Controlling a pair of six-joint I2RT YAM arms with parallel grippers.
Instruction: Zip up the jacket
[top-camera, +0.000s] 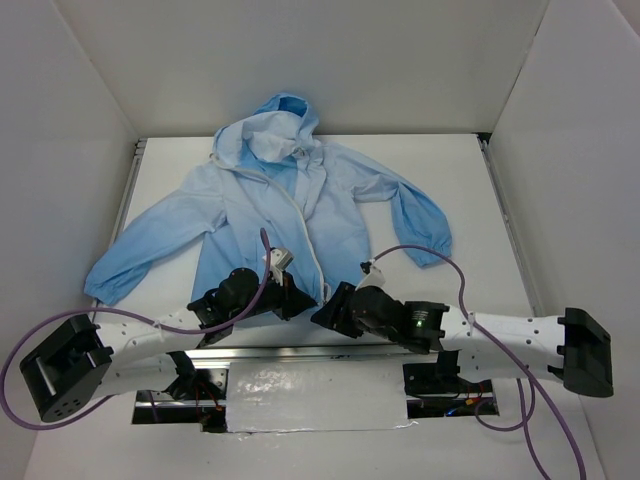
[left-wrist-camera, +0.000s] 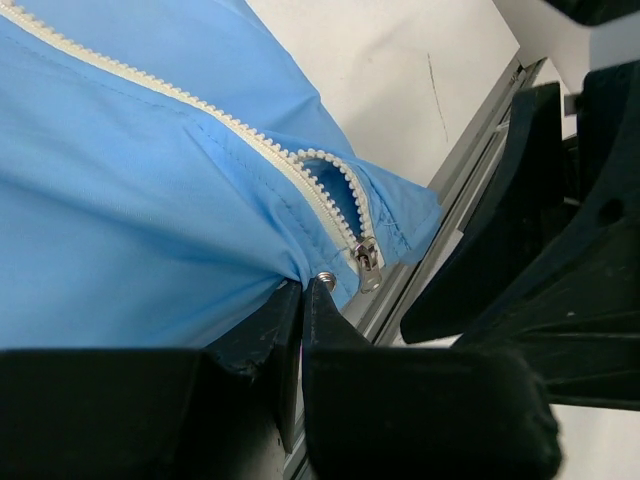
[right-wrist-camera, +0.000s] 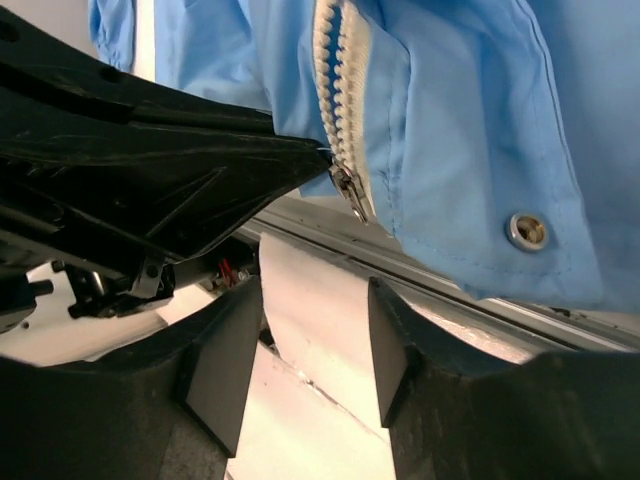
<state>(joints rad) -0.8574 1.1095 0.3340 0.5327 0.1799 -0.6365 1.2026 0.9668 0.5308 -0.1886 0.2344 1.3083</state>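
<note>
Jacket (top-camera: 290, 190) at the table's (top-camera: 470, 170) near edge: zip barely started.
Slider (left-wrist-camera: 366, 260) at the bottom end; left gripper (left-wrist-camera: 303, 290) clenched on the jacket beside it, right gripper (right-wrist-camera: 315, 350) parted, empty.

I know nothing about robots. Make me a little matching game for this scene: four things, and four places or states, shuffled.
Things:
1. left gripper
2. right gripper
3. zipper slider
4. hood

Places or states:
A. far end of the jacket, away from the arms
B. open, nothing between its fingers
C. shut on the jacket's hem
D. low down, close to the hem

Pairs: 1-C, 2-B, 3-D, 4-A
</note>
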